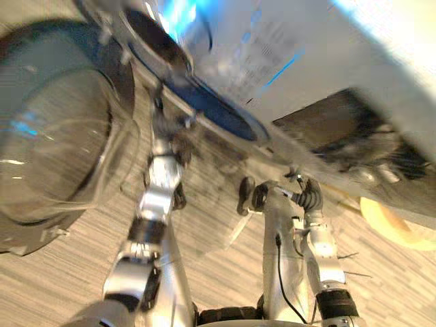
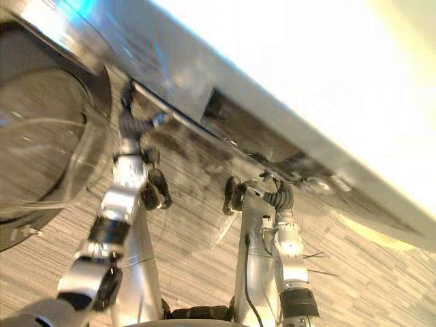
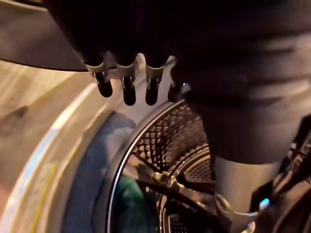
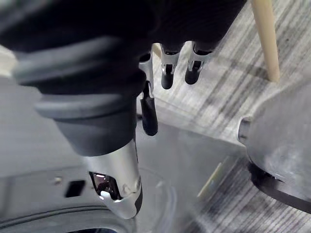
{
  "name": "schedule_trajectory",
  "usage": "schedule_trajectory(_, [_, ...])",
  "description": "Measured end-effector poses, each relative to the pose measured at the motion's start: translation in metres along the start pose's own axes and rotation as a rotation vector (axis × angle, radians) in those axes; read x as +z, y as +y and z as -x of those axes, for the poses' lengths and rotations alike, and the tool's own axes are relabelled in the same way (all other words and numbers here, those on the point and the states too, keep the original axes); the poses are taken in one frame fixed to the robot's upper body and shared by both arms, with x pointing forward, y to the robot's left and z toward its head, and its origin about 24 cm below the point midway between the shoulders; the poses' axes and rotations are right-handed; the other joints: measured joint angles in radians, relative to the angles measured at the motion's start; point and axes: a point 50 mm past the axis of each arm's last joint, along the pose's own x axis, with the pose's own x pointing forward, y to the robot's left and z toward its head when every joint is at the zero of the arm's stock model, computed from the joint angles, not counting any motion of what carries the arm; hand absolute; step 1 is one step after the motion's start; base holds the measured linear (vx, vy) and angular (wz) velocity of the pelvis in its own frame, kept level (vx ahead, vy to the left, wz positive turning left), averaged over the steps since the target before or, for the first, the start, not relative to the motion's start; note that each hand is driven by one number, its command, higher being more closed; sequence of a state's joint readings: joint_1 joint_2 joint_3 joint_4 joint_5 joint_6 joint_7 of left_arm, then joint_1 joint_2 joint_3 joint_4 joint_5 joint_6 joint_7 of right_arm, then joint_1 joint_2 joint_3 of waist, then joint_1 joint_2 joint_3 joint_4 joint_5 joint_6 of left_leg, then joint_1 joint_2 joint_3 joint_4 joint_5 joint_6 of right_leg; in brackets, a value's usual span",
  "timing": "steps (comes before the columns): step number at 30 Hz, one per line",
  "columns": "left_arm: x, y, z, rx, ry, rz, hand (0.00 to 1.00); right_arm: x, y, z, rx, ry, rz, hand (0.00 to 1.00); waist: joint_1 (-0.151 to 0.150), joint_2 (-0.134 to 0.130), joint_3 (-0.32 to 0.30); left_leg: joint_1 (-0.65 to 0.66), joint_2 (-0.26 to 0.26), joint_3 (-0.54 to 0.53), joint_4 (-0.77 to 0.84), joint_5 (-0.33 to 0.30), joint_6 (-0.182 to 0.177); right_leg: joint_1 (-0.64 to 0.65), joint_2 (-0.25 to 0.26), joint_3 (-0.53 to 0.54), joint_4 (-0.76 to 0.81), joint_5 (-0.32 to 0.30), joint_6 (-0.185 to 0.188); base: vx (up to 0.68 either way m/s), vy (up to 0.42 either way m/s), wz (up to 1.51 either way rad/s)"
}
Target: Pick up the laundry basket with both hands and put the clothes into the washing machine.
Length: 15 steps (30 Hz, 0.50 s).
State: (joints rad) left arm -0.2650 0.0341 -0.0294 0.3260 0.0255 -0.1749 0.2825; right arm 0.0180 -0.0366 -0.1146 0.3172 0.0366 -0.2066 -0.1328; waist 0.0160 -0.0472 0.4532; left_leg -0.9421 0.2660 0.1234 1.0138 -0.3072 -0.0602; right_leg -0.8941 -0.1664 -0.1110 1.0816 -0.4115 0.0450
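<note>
The task looks to be in its late middle. The washing machine (image 1: pixel 286 68) stands with its door (image 1: pixel 61 143) swung open, and both arms reach towards the opening. Teal cloth (image 3: pixel 131 204) appears to lie already in the drum (image 3: pixel 180 145). Whether more clothes remain to go in, I cannot tell.

The machine is a smooth pale box with a dark recess in its front. Its door is a thick, round bowl of clear glass in a dark ring. The floor (image 1: pixel 68 286) shows fine striped wood grain. The drum is bright perforated steel with raised ribs.

A faint, clear plastic shape between the arms is probably the laundry basket (image 4: pixel 194 165). The left hand (image 3: pixel 129 87) is close to the drum mouth, and the right hand (image 4: pixel 167 73) is beside the machine's front. The left hand is open and empty. I cannot tell the right hand's grip.
</note>
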Motion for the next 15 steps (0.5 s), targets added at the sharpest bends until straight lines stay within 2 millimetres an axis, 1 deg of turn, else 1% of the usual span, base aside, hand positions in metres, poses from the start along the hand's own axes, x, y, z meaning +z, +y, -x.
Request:
schedule_trajectory(1, [-0.011,0.002,0.009,0.003,0.045,0.021,0.0,-0.006,-0.001,0.001,-0.005,0.027,0.003,0.0,0.002,0.006,-0.004,0.047,-0.003,0.008,-0.029,0.004,-0.002,0.044,0.002,0.001,-0.028,0.006,0.001,0.12,-0.068,-0.09])
schedule_trajectory(2, [-0.035,0.007,0.026,0.005,0.144,0.039,0.0,-0.017,-0.006,0.007,-0.021,0.08,0.012,0.0,0.002,0.026,-0.021,0.132,-0.004,0.02,-0.088,0.016,-0.004,0.127,0.009,0.001,-0.092,0.023,0.003,0.1,-0.036,-0.1])
schedule_trajectory(3, [-0.047,0.008,0.034,0.001,0.194,0.041,0.0,-0.023,-0.007,0.01,-0.028,0.106,0.016,0.0,0.001,0.031,-0.038,0.168,-0.005,0.028,-0.117,0.024,-0.004,0.16,0.013,-0.001,-0.124,0.031,0.005,0.17,-0.026,-0.19])
schedule_trajectory(4, [-0.073,0.014,0.055,0.001,0.315,0.034,0.0,-0.037,-0.011,0.02,-0.049,0.167,0.021,0.0,0.001,0.041,-0.083,0.253,-0.007,0.057,-0.198,0.041,-0.004,0.233,0.021,0.0,-0.203,0.053,0.009,0.16,-0.007,-0.21])
schedule_trajectory(5, [-0.086,0.018,0.066,0.016,0.38,0.037,0.0,-0.043,-0.011,0.024,-0.055,0.195,0.017,0.0,0.001,0.045,-0.093,0.314,-0.008,0.074,-0.246,0.051,-0.006,0.287,0.025,0.001,-0.254,0.069,0.013,0.21,0.006,-0.23])
schedule_trajectory(6, [-0.094,0.02,0.073,0.021,0.421,0.039,0.0,-0.047,-0.012,0.027,-0.06,0.214,0.011,0.0,0.001,0.046,-0.101,0.354,-0.01,0.084,-0.279,0.059,-0.008,0.323,0.027,0.001,-0.287,0.081,0.014,0.17,0.021,-0.23])
schedule_trajectory(7, [-0.112,0.024,0.091,0.032,0.513,0.028,0.0,-0.06,-0.014,0.037,-0.073,0.268,0.003,0.0,0.0,0.046,-0.143,0.43,-0.017,0.109,-0.359,0.079,-0.01,0.387,0.03,0.001,-0.364,0.103,0.019,0.17,0.022,-0.19])
schedule_trajectory(10, [-0.129,0.028,0.112,0.025,0.611,0.019,0.0,-0.075,-0.015,0.049,-0.085,0.346,-0.003,0.0,0.002,0.044,-0.18,0.559,-0.024,0.157,-0.48,0.106,-0.02,0.486,0.036,0.005,-0.478,0.141,0.022,0.16,0.006,-0.29])
schedule_trajectory(12, [-0.145,0.034,0.131,0.035,0.705,-0.002,0.0,-0.089,-0.013,0.058,-0.085,0.419,-0.002,0.0,0.0,0.045,-0.244,0.63,-0.027,0.202,-0.574,0.128,-0.03,0.53,0.043,0.007,-0.569,0.172,0.023,0.16,0.008,-0.53])
schedule_trajectory(13, [-0.154,0.037,0.141,0.019,0.766,-0.027,0.0,-0.1,-0.014,0.062,-0.08,0.474,0.009,0.0,-0.001,0.047,-0.256,0.698,-0.036,0.227,-0.647,0.155,-0.038,0.58,0.052,0.015,-0.64,0.204,0.025,0.19,-0.011,-0.6])
schedule_trajectory(14, [-0.159,0.039,0.147,0.005,0.804,-0.05,0.0,-0.107,-0.015,0.066,-0.079,0.518,0.021,0.0,-0.003,0.053,-0.261,0.75,-0.04,0.244,-0.698,0.173,-0.043,0.621,0.064,0.029,-0.695,0.229,0.025,0.18,-0.014,-0.67])
schedule_trajectory(15, [-0.163,0.04,0.153,-0.012,0.834,-0.084,0.0,-0.116,-0.019,0.071,-0.082,0.566,0.036,0.0,-0.007,0.064,-0.272,0.791,-0.042,0.263,-0.731,0.181,-0.047,0.658,0.083,0.042,-0.743,0.25,0.026,0.17,-0.013,-0.5])
